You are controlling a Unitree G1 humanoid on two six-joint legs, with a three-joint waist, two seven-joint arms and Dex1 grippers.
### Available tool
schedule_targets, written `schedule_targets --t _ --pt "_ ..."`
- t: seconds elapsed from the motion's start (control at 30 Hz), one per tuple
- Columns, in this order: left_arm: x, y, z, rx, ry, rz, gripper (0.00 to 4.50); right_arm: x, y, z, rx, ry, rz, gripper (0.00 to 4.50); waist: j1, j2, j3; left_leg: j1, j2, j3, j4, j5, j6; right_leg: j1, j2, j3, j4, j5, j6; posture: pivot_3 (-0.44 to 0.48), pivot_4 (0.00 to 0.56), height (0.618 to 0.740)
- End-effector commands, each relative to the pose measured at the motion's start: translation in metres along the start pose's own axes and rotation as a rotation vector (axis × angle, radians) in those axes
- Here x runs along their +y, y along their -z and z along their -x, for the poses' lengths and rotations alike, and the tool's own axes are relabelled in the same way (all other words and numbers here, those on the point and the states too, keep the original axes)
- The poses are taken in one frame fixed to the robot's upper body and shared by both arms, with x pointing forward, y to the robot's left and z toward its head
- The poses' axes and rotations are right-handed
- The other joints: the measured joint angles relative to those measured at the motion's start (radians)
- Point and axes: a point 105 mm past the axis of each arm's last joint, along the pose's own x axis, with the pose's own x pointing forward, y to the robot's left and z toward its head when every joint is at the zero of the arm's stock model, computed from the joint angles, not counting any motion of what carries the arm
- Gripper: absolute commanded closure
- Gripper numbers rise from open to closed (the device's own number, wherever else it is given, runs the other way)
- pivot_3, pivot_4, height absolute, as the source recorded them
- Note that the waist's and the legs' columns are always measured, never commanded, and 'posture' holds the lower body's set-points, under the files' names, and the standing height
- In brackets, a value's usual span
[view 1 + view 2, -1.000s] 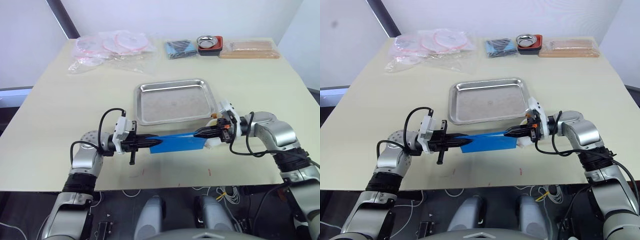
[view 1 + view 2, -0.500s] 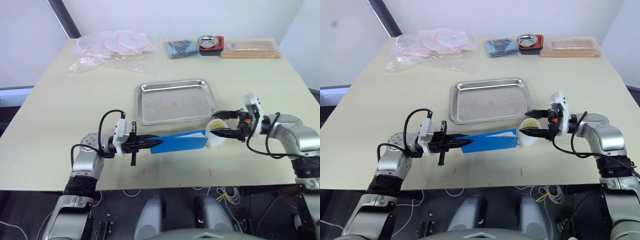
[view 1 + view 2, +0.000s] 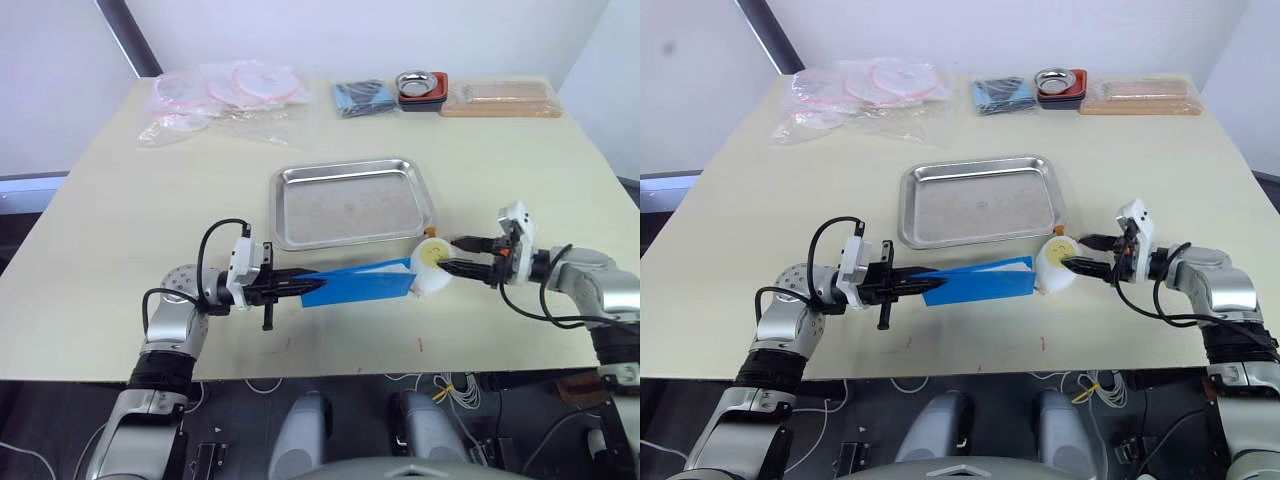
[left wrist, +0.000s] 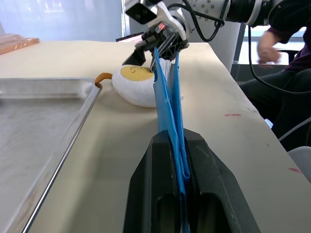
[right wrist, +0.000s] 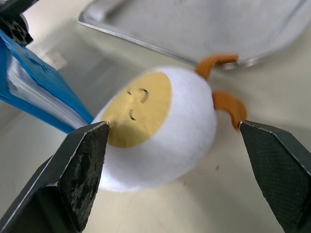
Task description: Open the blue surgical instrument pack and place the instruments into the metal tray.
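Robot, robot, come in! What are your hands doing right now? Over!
Left gripper shut on the blue pack. Right gripper open around a white plush toy. Metal tray holds no tools. Toy sits at the pack's end.

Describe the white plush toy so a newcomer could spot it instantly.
Start at the metal tray mid-table and go to its near right corner. The white plush toy lies there, between the blue surgical instrument pack and the right gripper. Nothing else is round, white and yellow-faced.

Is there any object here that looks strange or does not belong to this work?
Yes. A white plush toy with a yellow face and orange horns lies beside the metal tray, at the end of the blue surgical instrument pack. It is no instrument. The right tool is open around it.
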Motion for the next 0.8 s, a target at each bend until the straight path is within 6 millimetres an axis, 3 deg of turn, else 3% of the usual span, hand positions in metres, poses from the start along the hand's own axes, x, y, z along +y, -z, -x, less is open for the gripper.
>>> schedule_targets --t 0.03,0.17,0.2,0.27,0.3,0.37,0.4,0.8 --pt "-0.002 0.007 -0.003 0.029 0.015 0.005 4.5 0.009 -0.004 -0.002 0.001 -0.034 -0.009 0.05 0.0 0.0 0.0 0.0 0.0 0.0 0.0 0.0 0.0 0.0 0.0 0.0 0.0 0.0 0.0 0.0 0.15 0.74" --pt "-0.003 0.008 -0.002 0.034 0.015 0.008 4.5 0.011 -0.011 -0.003 -0.041 -0.038 -0.012 1.17 0.0 0.0 0.0 0.0 0.0 0.0 0.0 0.0 0.0 0.0 0.0 0.0 0.0 0.0 0.0 0.0 0.15 0.74" --pt "-0.003 0.008 -0.001 0.035 0.018 0.008 4.5 0.011 -0.013 -0.002 -0.046 -0.039 -0.014 1.76 0.0 0.0 0.0 0.0 0.0 0.0 0.0 0.0 0.0 0.0 0.0 0.0 0.0 0.0 0.0 0.0 0.15 0.74" --pt "-0.004 0.008 -0.001 0.035 0.02 0.009 4.5 0.012 -0.012 0.001 -0.045 -0.038 -0.01 2.53 0.0 0.0 0.0 0.0 0.0 0.0 0.0 0.0 0.0 0.0 0.0 0.0 0.0 0.0 0.0 0.0 0.15 0.74" --pt "-0.004 0.009 0.0 0.037 0.023 0.009 4.5 0.014 -0.012 0.003 -0.05 -0.051 -0.011 3.21 0.0 0.0 0.0 0.0 0.0 0.0 0.0 0.0 0.0 0.0 0.0 0.0 0.0 0.0 0.0 0.0 0.15 0.74" --pt "-0.005 0.009 0.0 0.04 0.027 0.01 4.5 0.019 -0.013 0.006 -0.059 -0.072 -0.013 3.77 0.001 0.0 0.0 0.0 0.0 0.0 0.0 0.0 0.0 0.0 0.0 0.0 0.0 0.0 0.0 0.0 0.15 0.74" --pt "-0.005 0.01 0.001 0.043 0.031 0.013 4.5 0.02 -0.014 0.008 -0.068 -0.076 -0.016 4.38 0.0 0.0 0.0 0.0 0.0 0.0 0.0 0.0 0.0 0.0 0.0 0.0 0.0 0.0 0.0 0.0 0.15 0.74" --pt "-0.001 0.012 -0.002 0.054 0.05 0.01 4.5 0.032 -0.05 0.052 -0.333 -0.063 0.011 4.45 0.002 0.0 0.0 0.0 0.0 0.0 0.0 0.0 0.0 0.0 0.0 0.0 0.0 0.0 0.0 0.0 0.15 0.74"
